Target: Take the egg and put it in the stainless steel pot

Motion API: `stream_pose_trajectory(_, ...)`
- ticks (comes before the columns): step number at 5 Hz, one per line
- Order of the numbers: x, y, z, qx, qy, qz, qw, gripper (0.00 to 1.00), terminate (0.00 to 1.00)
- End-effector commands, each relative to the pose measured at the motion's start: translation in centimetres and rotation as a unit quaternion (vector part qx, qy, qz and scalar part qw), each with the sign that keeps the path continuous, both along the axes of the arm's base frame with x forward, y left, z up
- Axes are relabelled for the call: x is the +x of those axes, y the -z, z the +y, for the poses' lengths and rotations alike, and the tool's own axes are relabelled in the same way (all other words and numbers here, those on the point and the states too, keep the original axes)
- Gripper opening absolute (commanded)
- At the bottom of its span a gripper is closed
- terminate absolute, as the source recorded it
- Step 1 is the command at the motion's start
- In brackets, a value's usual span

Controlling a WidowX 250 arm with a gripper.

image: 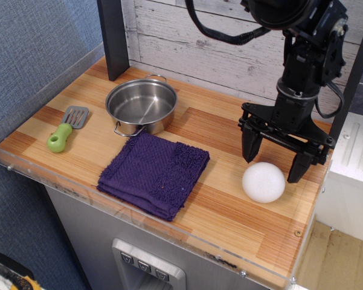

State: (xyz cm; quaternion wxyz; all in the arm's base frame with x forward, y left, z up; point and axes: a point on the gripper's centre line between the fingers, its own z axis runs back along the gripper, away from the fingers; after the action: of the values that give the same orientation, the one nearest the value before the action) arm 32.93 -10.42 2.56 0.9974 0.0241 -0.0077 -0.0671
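The egg [264,182] is a smooth white rounded object lying on the wooden counter at the right, near the front. My gripper [275,162] is open, fingers pointing down, just behind and above the egg, with one finger at each side of its top. It holds nothing. The stainless steel pot [141,106] stands empty at the back left of the counter, well to the left of the gripper.
A folded purple towel [154,173] lies in front of the pot. A green-handled grey spatula [66,128] lies at the far left. A dark post [113,37] stands behind the pot. A clear acrylic lip [139,219] runs along the counter's front edge.
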Motion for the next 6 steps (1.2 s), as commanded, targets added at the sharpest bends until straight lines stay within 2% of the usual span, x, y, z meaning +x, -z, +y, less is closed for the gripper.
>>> stream_pose_trajectory(1, -0.2, -2.6, -0.3, -0.009, 0.005, -0.037, 0.9992, 1.0, 0.0)
stream_pose_trajectory(6, -2.0, -3.0, 0.3, -0.009, 0.009, -0.034, 0.9993, 1.0, 0.0)
